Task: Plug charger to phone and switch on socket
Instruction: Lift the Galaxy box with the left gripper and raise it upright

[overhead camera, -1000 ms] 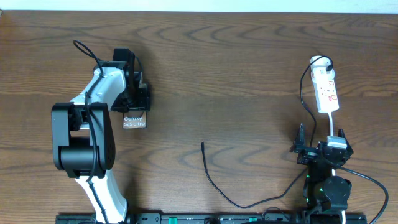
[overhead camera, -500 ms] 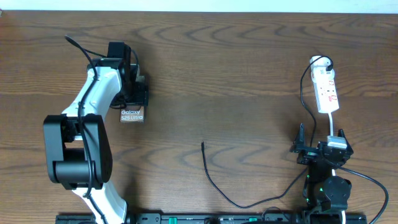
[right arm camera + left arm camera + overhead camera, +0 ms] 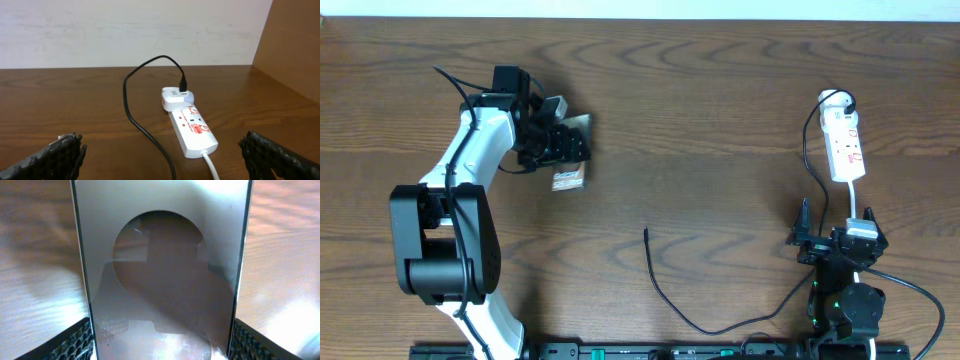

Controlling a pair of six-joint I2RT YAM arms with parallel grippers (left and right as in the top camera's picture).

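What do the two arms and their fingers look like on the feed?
The left arm has white links, bulky black joints and a thin black cable along it. The right arm is mostly black with green lights. The finger pads are black and cross-hatched.

This looks like a robotics lab bench. A wood-grain table (image 3: 720, 120) has a black rail (image 3: 650, 352) along its 6 o'clock edge. A white-and-black robot arm (image 3: 470, 170) is at 9 o'clock and a black arm (image 3: 845, 300) at 4 o'clock. A plain white wall (image 3: 125, 30) runs along 12 o'clock, and a brown board (image 3: 295, 45) stands at 3 o'clock.
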